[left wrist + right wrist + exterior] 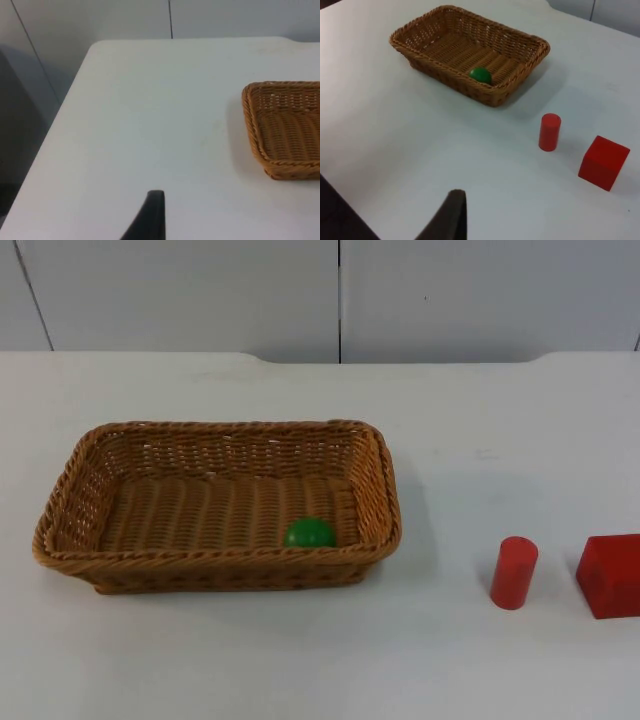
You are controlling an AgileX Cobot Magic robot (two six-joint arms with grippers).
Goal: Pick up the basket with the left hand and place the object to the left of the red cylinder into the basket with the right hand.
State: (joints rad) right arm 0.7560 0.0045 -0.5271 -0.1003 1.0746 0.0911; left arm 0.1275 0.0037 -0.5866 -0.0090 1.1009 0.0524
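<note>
The green ball already lies inside the brown woven wicker basket, against its near wall; the basket rests on the white bench, left of the upright red cylinder and red cube. By my judgement only withdrawal remains. Left tool and right tool wait clear; the right is open, the left's spread I cannot tell.
</note>
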